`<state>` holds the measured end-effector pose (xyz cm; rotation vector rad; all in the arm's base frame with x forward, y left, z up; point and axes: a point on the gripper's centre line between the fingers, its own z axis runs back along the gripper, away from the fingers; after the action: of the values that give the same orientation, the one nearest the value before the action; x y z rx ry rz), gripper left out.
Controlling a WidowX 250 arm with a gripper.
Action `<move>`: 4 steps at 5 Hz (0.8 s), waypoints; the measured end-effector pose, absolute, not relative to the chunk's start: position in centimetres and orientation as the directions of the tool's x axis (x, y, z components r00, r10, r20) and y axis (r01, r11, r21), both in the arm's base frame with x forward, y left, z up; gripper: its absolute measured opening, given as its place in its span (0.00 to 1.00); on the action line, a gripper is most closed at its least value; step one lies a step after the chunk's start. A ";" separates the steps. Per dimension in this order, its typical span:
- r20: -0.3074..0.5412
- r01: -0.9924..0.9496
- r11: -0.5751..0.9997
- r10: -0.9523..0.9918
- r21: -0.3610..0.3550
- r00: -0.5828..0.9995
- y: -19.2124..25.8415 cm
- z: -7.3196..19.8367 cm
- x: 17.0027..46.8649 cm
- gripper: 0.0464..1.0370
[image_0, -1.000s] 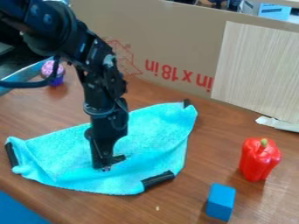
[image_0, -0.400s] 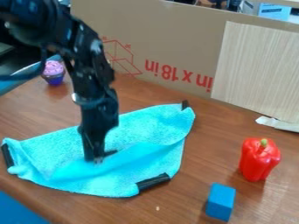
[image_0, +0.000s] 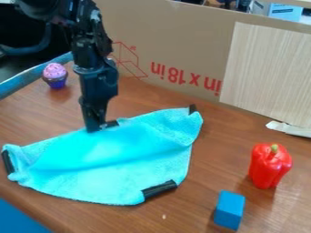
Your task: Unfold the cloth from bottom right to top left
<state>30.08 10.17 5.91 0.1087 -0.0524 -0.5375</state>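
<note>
Camera view: brown tbl w/ blue cloth, cardboard behind.

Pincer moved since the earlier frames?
Yes. Against the fixed cardboard, the pincer has shifted closer, away from the camera, from mid-cloth to the cloth's far edge.

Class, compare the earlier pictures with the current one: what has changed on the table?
The gripper has moved up the picture and slightly left, drawing the held part of the cloth with it toward the far edge. The cloth's outer corners shifted slightly left. The pepper, block and cupcake stayed put.
</note>
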 end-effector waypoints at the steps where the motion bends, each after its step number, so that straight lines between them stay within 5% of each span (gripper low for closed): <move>1: -0.014 0.462 0.873 -0.465 0.156 0.885 12.1 5.1 32.2 0.01; 4: 0.020 0.281 0.935 -0.292 0.216 0.956 16.9 7.0 36.8 0.01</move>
<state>36.75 16.93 6.96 0.2137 -0.0521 -0.2934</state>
